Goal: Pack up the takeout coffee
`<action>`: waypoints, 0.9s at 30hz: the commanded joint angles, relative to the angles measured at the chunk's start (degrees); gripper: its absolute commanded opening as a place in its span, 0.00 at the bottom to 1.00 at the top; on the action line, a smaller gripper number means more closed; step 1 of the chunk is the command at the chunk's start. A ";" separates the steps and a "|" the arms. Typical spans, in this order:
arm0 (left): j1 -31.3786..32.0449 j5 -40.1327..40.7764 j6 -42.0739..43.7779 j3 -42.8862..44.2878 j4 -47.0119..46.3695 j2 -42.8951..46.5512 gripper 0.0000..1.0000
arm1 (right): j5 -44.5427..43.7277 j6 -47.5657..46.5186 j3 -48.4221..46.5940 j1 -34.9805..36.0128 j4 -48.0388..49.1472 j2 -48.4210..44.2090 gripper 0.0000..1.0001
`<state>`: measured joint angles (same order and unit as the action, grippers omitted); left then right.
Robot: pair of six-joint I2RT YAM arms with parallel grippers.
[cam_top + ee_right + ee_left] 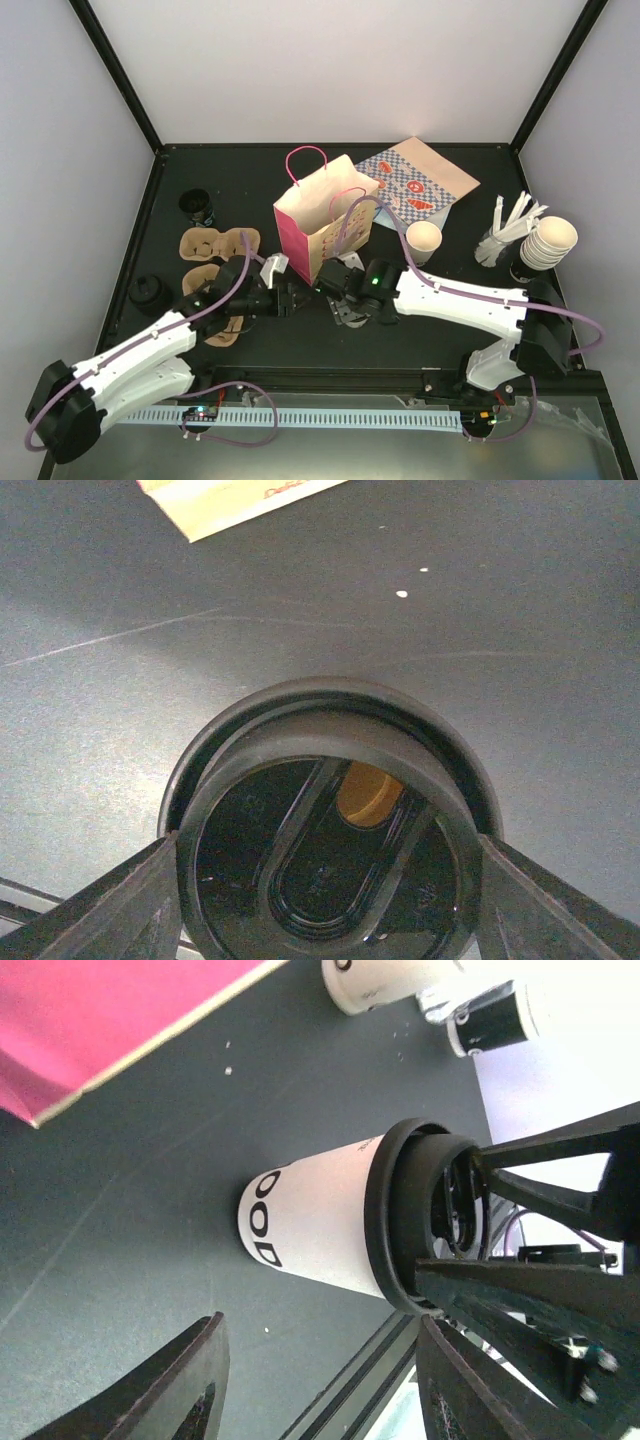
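Note:
The takeout coffee (320, 1225) is a white paper cup with dark print and a black lid (330, 820); a cream patch shows through the lid's sip hole. My right gripper (325, 880) is shut on the lid's rim, one finger on each side. My left gripper (320, 1380) is open just beside the cup, with both fingers (190, 1390) apart from it. From above, the two grippers, left (290, 298) and right (335, 285), meet in front of the pink bag (320, 215) and hide the cup. The bag stands upright and open.
A lone open paper cup (424, 240) stands right of the bag. A flat patterned bag (420, 185) lies behind it. Stacked cream cups (550, 240) and stirrers (505, 235) are far right. A cardboard carrier (215, 250), a small black cup (197, 205) and a black lid (147, 292) are on the left.

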<state>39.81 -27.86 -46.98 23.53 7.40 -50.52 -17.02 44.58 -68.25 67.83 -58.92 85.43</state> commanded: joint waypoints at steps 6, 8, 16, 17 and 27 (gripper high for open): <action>0.01 9.01 6.94 7.87 13.63 6.53 0.55 | -3.90 -2.26 2.34 -2.86 -1.31 -6.79 0.71; 0.04 9.90 7.42 8.78 14.80 7.08 0.55 | -3.89 -2.74 3.02 -3.47 -1.19 -7.54 0.71; -0.03 12.96 9.01 12.26 19.27 8.17 0.55 | -2.97 -4.43 5.24 -4.55 -0.27 -8.59 0.72; -0.08 13.60 9.28 12.72 19.87 8.42 0.55 | -2.87 -4.57 5.43 -4.67 -0.17 -8.64 0.71; -1.46 20.45 11.80 19.64 27.50 11.36 0.57 | -2.84 -6.67 5.57 -7.39 -1.22 -12.35 0.71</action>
<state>39.57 -11.57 -37.69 37.12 29.67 -40.01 -18.96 39.44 -62.30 61.78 -59.61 75.92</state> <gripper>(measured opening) 0.571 0.743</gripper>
